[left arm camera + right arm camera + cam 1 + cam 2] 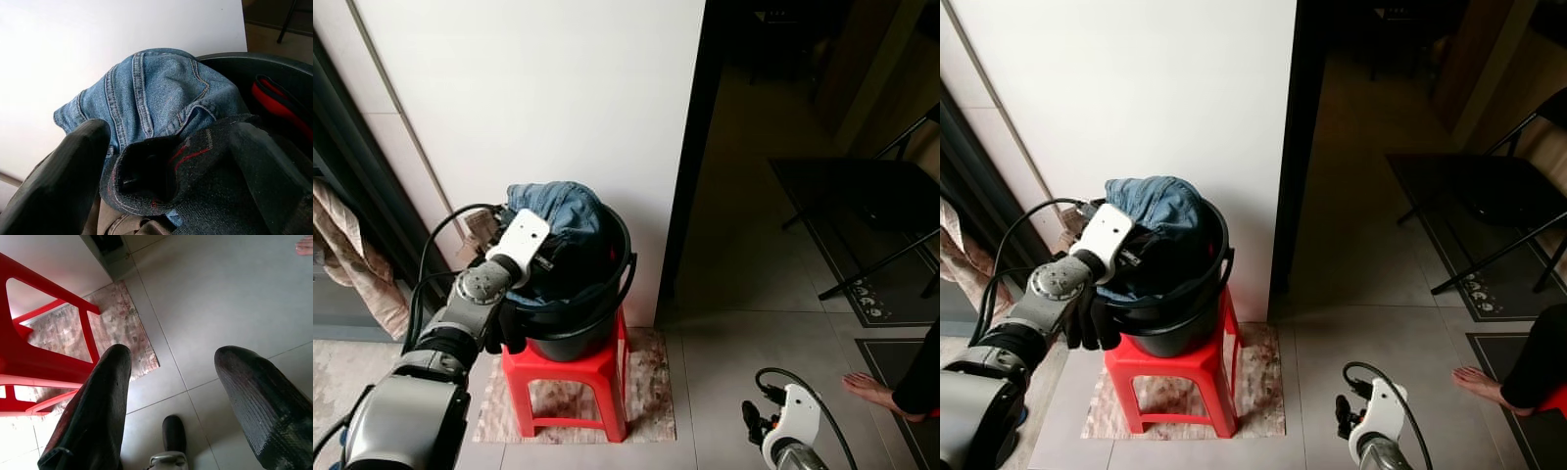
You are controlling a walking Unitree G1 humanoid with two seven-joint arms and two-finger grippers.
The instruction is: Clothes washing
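Note:
A black bucket [625, 257] stands on a red plastic stool [563, 370] against a white wall. Blue jeans [558, 206] are heaped over its far rim, with dark clothes beneath. My left gripper [551, 259] reaches into the bucket from the left. In the left wrist view its fingers [73, 166] stand open on either side of a dark garment with red stitching [161, 166], just below the jeans [156, 93]. A red-and-black piece [274, 100] lies deeper in the bucket. My right gripper [173, 357] hangs open low over the tiled floor, right of the stool [29, 362].
The stool rests on a small patterned mat [646, 392]. A dark doorway opens right of the wall. A black folding chair [891, 215] stands at the far right, and a person's bare foot [873, 390] rests on the floor. Beige cloth [352, 259] hangs at the left.

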